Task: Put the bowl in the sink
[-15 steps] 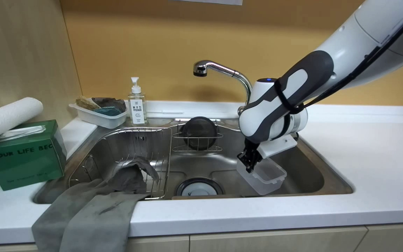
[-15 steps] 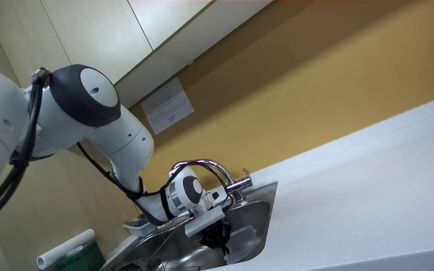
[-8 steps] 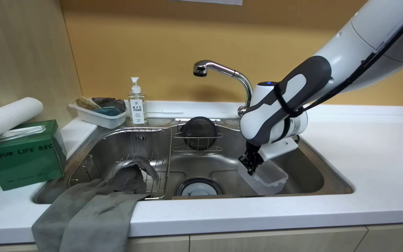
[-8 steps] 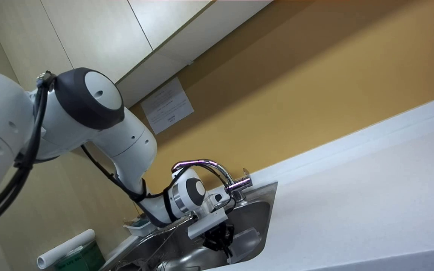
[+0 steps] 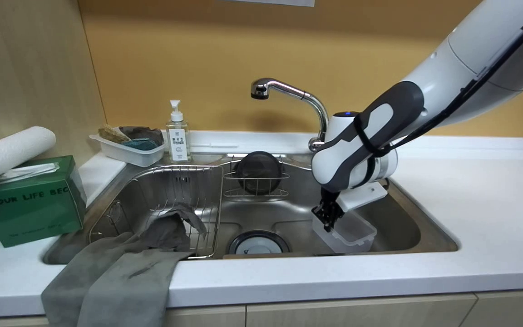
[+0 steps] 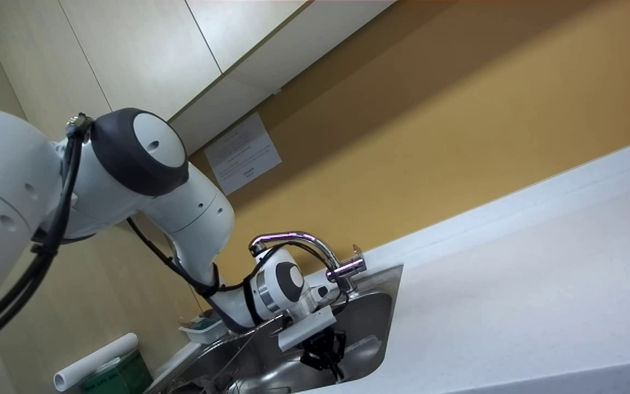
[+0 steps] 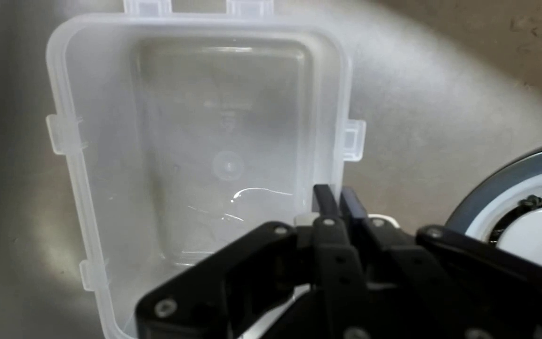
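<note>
The bowl [image 5: 354, 231], a translucent whitish rectangular tub with clip tabs, is inside the steel sink [image 5: 279, 211], in the right part of the basin. It fills the left and middle of the wrist view [image 7: 228, 117] and looks close to level. In an exterior view it is partly hidden behind my gripper [image 6: 338, 376]. My gripper [image 7: 338, 200] is shut on the bowl's side wall, one finger inside the rim and one outside. The fingertips point down into the sink in an exterior view [image 5: 328, 226]. Whether the bowl's base touches the sink floor cannot be told.
The drain [image 5: 258, 245] lies left of the bowl. A wire rack [image 5: 198, 218] with a grey cloth [image 5: 125, 272] stands at the left. A dark round dish [image 5: 259, 172] sits at the back. The chrome faucet [image 5: 316, 106] rises close behind my wrist.
My gripper has moved slightly down and right in the exterior views, carrying the bowl with it. The bowl has kept about the same tilt. The grip has not changed.
</note>
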`<state>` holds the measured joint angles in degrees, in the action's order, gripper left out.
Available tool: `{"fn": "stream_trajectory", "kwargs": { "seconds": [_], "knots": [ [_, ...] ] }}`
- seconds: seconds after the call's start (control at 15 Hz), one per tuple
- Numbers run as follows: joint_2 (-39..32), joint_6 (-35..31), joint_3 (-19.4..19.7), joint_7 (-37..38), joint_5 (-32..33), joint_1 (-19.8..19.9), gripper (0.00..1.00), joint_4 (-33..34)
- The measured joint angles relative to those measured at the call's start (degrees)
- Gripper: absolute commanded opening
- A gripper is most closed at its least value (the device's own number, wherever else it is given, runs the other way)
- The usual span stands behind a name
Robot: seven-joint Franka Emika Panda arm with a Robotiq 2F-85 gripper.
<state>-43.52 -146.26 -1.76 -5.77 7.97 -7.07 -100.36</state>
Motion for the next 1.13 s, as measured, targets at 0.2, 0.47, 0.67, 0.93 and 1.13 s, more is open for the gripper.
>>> {"fn": "stream_trajectory", "kwargs": {
  "seconds": [0.2,0.47,0.67,0.93,1.13],
  "knots": [
    [-0.3,1.0,0.0,0.0,0.0,0.0,0.36,0.8],
    [-0.7,1.4,0.0,0.0,0.0,0.0,0.65,1.7],
    [-0.8,1.4,0.3,0.0,0.3,-0.3,0.84,2.2],
    [0.4,1.3,1.7,0.6,2.6,-1.9,1.0,2.9],
    [3.3,2.0,3.2,0.9,6.2,-3.8,1.0,2.9]
  ]
}}
